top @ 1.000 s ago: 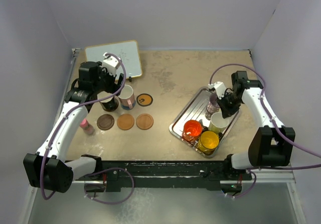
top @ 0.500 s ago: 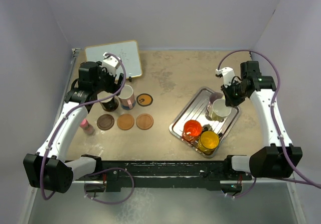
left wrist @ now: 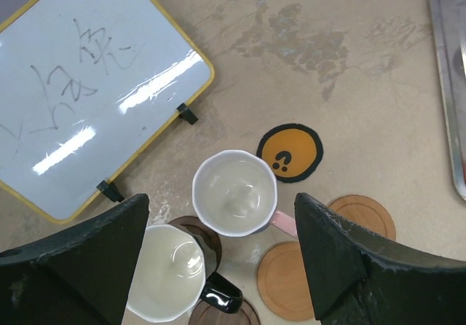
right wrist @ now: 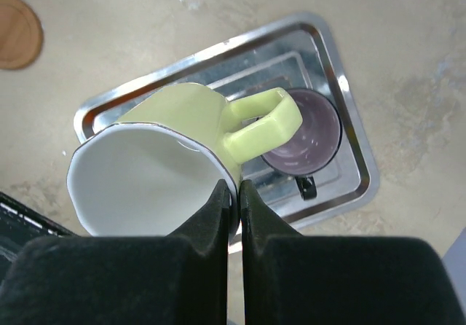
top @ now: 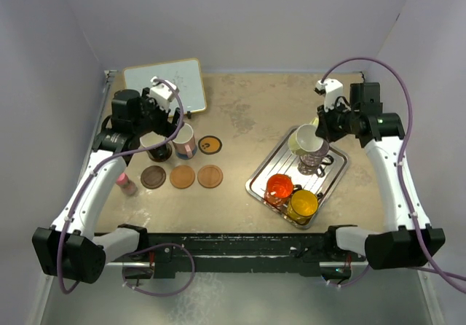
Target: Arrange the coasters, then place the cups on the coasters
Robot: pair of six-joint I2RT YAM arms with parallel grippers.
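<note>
From above, we see the left pincer (top: 156, 121) hanging with its jaws spread wide over the black mug (top: 155, 147) and the pink mug (top: 184, 141) at far left, holding nothing. Just right of the pink mug lies the black-rimmed coaster (top: 210, 144). Nearer us sit a dark coaster (top: 153, 177) and two tan coasters (top: 182, 176) (top: 210, 175) in a row, with a pink bottle (top: 127, 184) to their left and a whiteboard (top: 164, 84) at the far edge. On the right, the right pincer (top: 320, 127) holds the green mug (top: 307, 141) above the tray (top: 256, 186). The tray carries the red mug (top: 279, 189), yellow mug (top: 301, 205) and purple mug (top: 314, 162).

The left wrist view shows both fingers (left wrist: 80, 267) apart, the pink mug between them. The black mug stands on a brown coaster (left wrist: 209, 239).

The right wrist view shows the pincer clamped on the green mug's rim beside the handle, the mug tilted. The purple mug stands upright in the tray below it.
</note>
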